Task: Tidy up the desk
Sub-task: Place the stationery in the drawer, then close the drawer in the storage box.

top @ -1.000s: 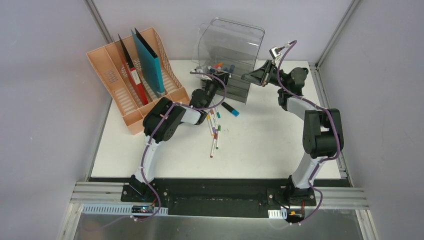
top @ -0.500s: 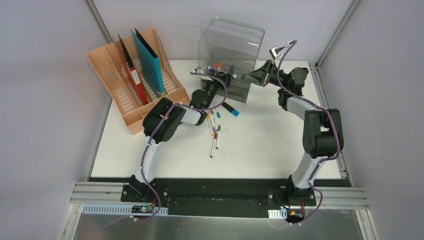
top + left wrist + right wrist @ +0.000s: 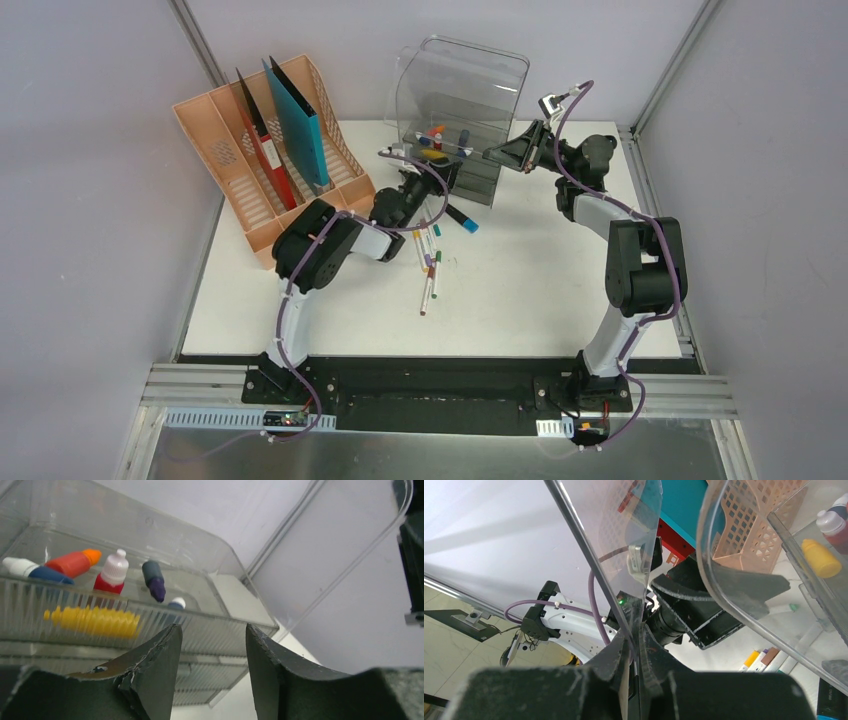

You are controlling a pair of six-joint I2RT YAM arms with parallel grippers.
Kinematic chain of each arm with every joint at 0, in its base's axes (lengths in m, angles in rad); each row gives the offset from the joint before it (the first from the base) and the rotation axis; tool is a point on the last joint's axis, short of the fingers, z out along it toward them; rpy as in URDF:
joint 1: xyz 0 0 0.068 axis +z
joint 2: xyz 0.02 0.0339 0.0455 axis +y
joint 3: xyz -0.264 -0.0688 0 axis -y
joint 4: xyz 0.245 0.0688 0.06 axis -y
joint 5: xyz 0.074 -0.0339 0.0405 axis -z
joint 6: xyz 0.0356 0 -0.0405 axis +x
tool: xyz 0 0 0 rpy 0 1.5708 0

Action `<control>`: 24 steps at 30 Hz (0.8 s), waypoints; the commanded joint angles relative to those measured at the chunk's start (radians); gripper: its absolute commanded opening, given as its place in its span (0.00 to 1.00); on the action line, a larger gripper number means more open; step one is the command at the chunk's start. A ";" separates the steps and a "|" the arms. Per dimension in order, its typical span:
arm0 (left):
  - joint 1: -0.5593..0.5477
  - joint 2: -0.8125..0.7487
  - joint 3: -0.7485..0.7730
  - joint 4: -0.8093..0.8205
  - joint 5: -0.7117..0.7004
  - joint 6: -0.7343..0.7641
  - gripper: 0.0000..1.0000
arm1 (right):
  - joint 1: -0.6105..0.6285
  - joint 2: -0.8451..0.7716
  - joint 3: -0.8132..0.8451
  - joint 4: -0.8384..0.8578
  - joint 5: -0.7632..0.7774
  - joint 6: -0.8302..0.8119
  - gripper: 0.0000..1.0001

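**Loose pens lie on the near side of the left jaws**

The desk [image 3: 540, 290] spreads white and flat across the top view. Its mess is a cluster of pens [image 3: 430, 262] at the centre, most with their long axes running near-to-far. At the far edge stands the clear box [image 3: 470, 95], with the rack [image 3: 225, 150] to its left.

The left gripper [image 3: 212, 635] sits between pens and box — jaws parted, nothing between them, aimed up at the box's tray [image 3: 150, 625]. The loose pens therefore lie below it, toward the arm's base.

The right gripper [image 3: 636, 640] is pinched closed on the thin edge of the lid [image 3: 594, 545], well apart from the pens.

The left arm is the nearer. I judge it must tip down toward the cluster and close across a pen's short width.
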 commanded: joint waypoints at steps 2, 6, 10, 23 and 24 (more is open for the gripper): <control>-0.003 -0.124 -0.105 0.040 0.097 0.091 0.52 | 0.022 -0.022 0.020 -0.005 -0.079 0.048 0.06; -0.002 -0.194 -0.197 0.041 0.124 0.148 0.52 | 0.022 -0.016 0.020 -0.005 -0.083 0.046 0.06; -0.001 -0.281 -0.314 0.041 0.143 0.221 0.54 | 0.022 -0.005 0.023 -0.005 -0.092 0.046 0.07; 0.097 -0.623 -0.650 -0.141 0.258 0.177 0.60 | -0.009 0.010 -0.017 -0.032 -0.096 -0.081 0.18; 0.103 -0.656 -0.672 -0.168 0.261 0.178 0.60 | -0.017 0.011 -0.021 -0.046 -0.091 -0.094 0.19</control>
